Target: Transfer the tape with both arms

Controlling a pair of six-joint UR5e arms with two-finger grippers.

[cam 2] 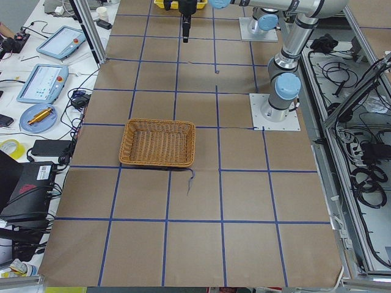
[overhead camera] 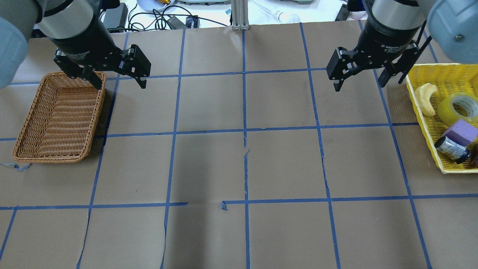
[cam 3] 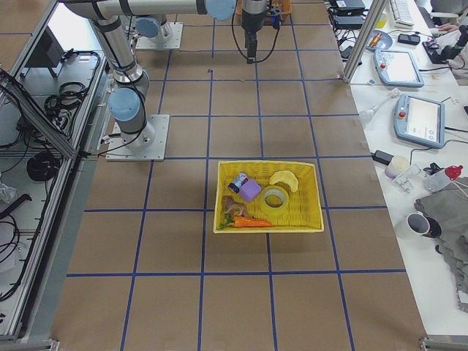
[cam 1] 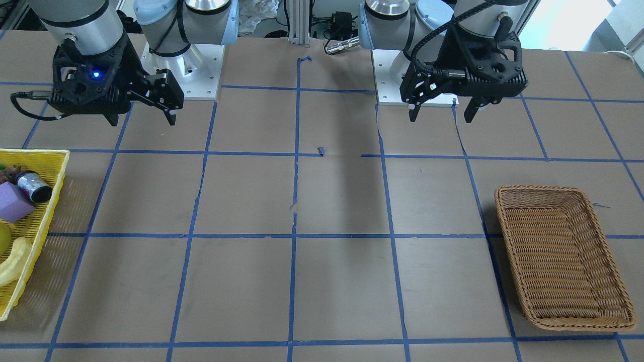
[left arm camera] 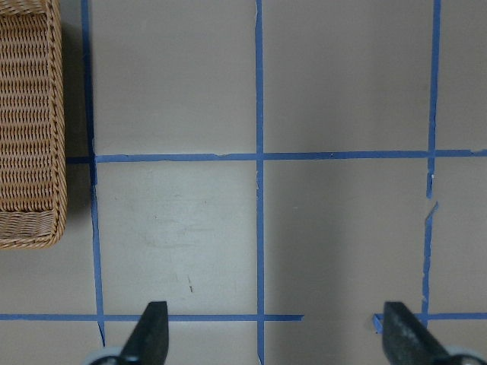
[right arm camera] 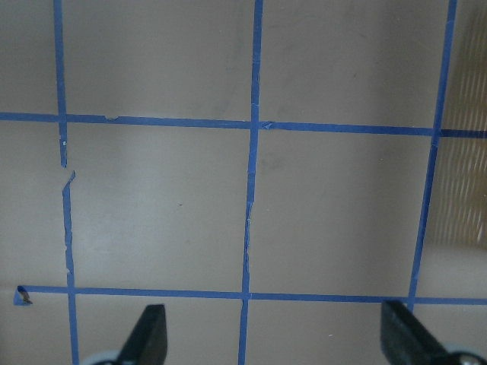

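Tape point(overhead camera: 458, 106) inside the tray point(overhead camera: 440, 73) on robot's right, basket point(overhead camera: 59, 116) on its left

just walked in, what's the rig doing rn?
Nothing is being handled yet. The left gripper and the right gripper both hover open above the table, holding nothing. The tape lies in the yellow basket on the robot's right side, among other items. A wicker basket sits on the robot's left side.

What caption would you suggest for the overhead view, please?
Left gripper and right gripper hover open; tape waits in the yellow basket, wicker basket opposite.
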